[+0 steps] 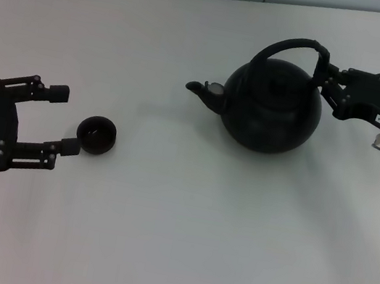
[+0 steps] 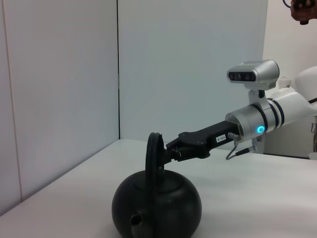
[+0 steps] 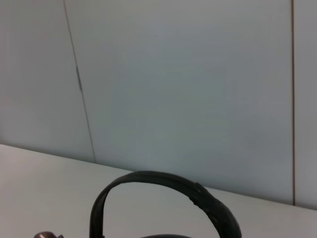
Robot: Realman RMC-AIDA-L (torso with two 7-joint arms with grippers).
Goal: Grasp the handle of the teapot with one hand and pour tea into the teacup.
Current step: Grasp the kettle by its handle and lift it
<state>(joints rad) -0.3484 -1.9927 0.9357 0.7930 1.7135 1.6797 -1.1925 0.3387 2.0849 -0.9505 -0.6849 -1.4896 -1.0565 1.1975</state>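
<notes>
White table [image 1: 177,257] holds everything. Right gripper [image 1: 325,72] pinches the handle [image 1: 287,47] of the teapot [image 1: 274,105], far right. Left gripper [image 1: 61,119] sits wide open, holding nothing, beside the teacup [image 1: 96,134]. Lift slowly and keep the spout level.

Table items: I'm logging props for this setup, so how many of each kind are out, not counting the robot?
Teapot: 1
Teacup: 1
Total: 2
</notes>
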